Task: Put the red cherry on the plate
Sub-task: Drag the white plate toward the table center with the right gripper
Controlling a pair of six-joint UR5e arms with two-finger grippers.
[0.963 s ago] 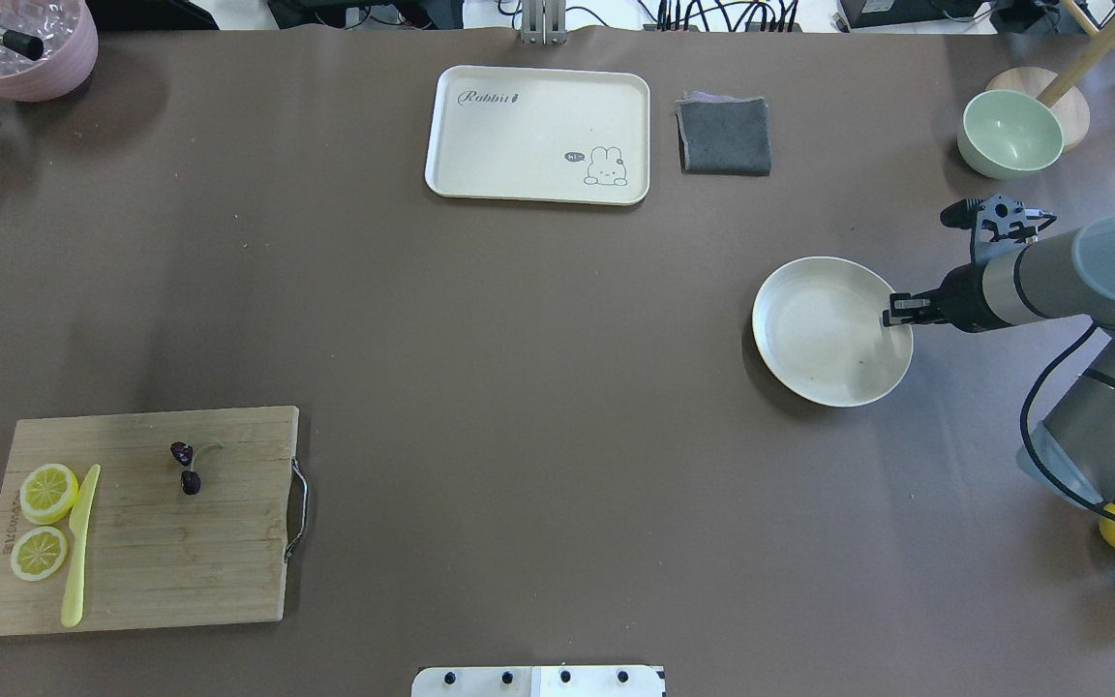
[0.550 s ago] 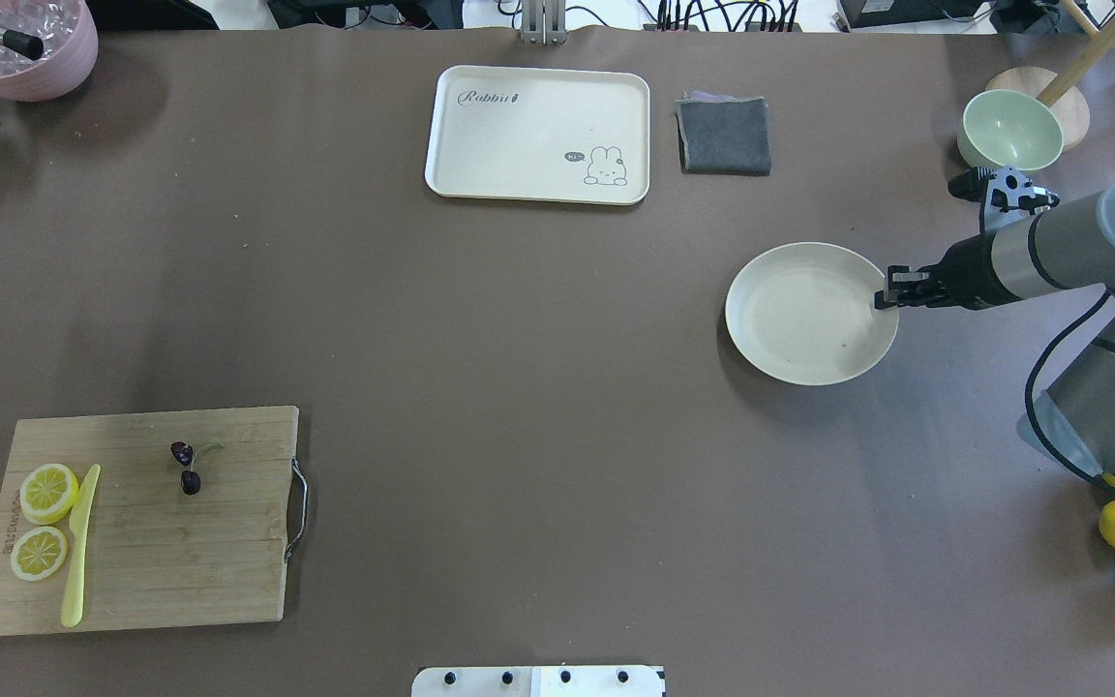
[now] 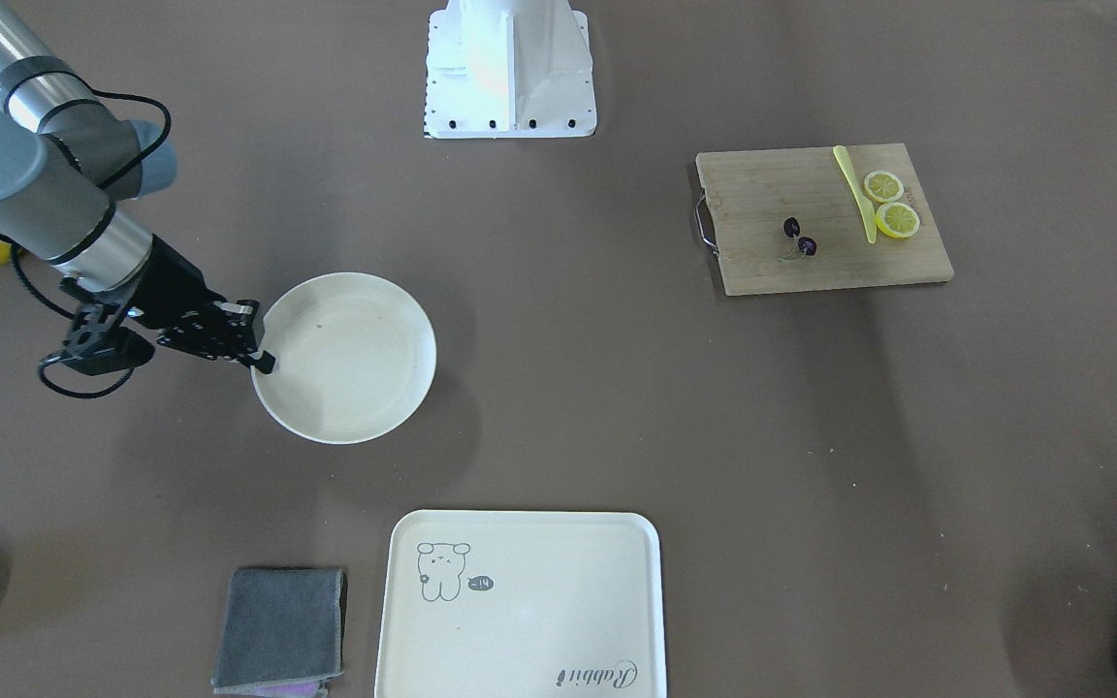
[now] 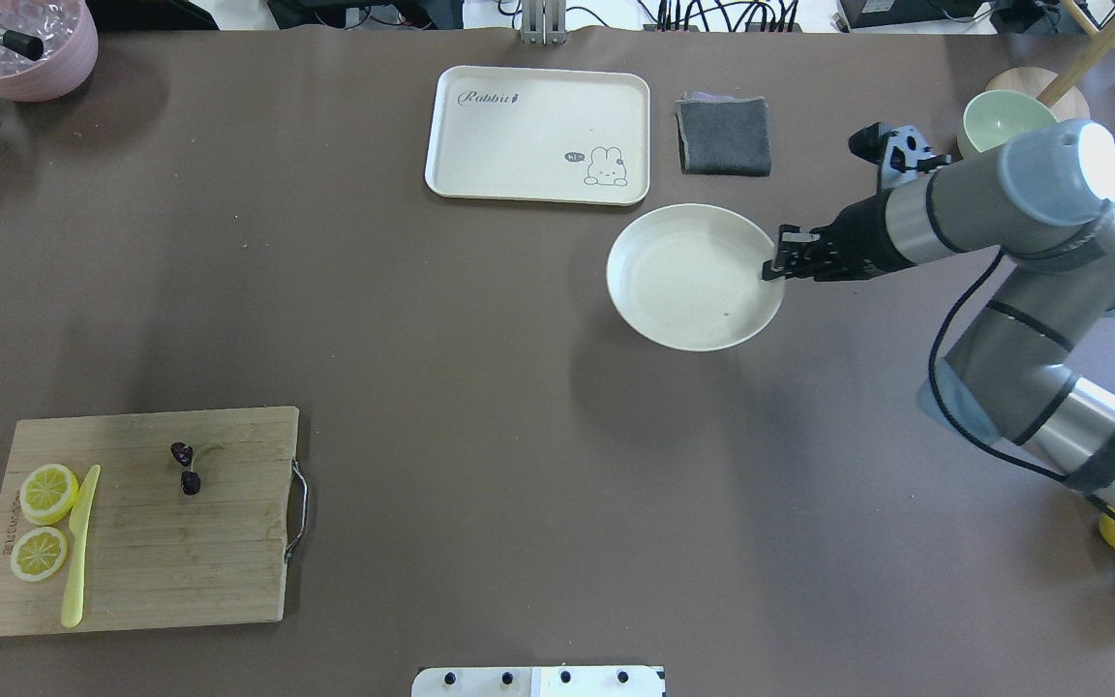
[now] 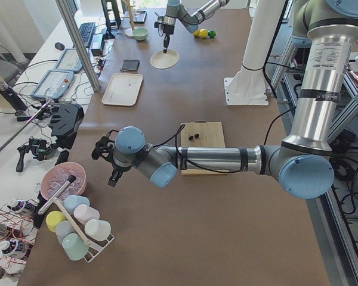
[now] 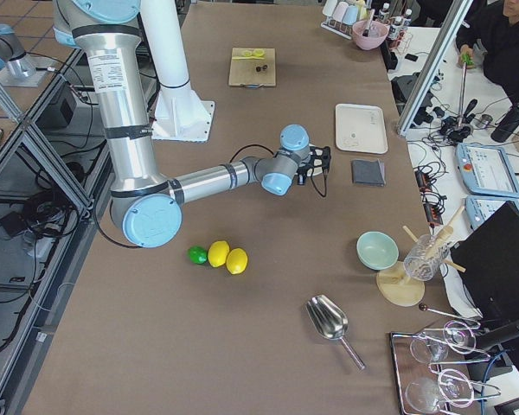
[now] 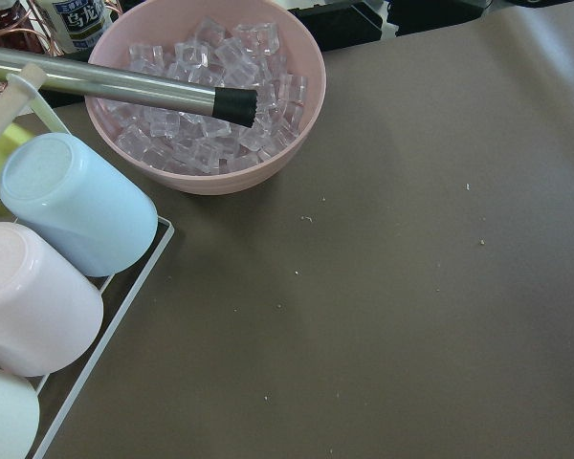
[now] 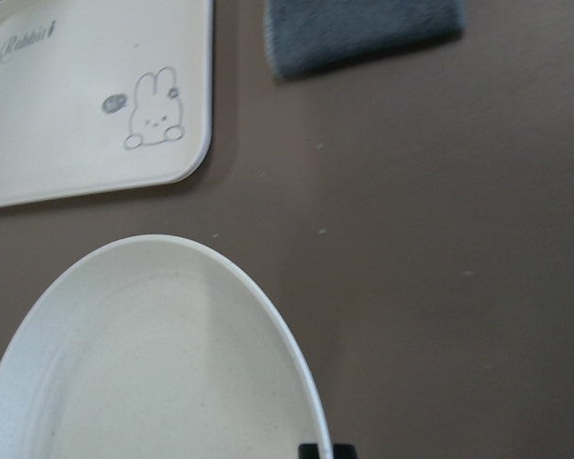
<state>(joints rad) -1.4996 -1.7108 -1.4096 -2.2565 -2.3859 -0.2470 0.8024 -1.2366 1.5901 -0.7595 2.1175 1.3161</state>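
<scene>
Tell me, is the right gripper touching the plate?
Touching. The overhead view shows the right gripper with its jaws closed over the rim of the plate, no gap between them; the front-facing view agrees.

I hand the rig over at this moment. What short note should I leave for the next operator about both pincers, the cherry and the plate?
Right pincer: shut on the rim of the plate, beside the rabbit tray.
Left pincer: near the ice bowl; it is open.
Red cherry: lies on the cutting board, far from the plate.
Done: plate gripped.
Left: put the cherry on the plate.
</scene>
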